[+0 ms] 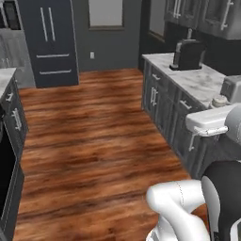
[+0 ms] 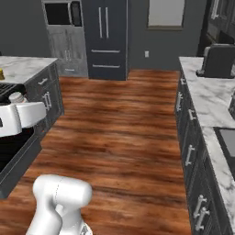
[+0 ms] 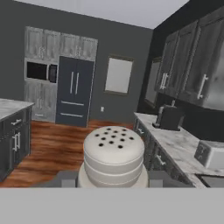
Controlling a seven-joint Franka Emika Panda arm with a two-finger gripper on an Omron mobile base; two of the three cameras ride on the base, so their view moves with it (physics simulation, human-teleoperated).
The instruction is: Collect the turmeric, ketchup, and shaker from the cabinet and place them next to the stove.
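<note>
Shaker [image 3: 113,155] is sitting upright in the pincer [image 3: 113,180], which is gripping its base, holed top facing the camera.

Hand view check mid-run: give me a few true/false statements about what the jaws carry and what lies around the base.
1. A pale grey-white shaker with a perforated rounded top sits between the jaws. True.
2. The jaws hold a dark red bottle. False: they hold the shaker.
3. A dark double-door fridge stands at the far wall. True.
4. The floor is white tile. False: it is brown wood planks.
5. A black boxy appliance stands on the marble counter. True.
</note>
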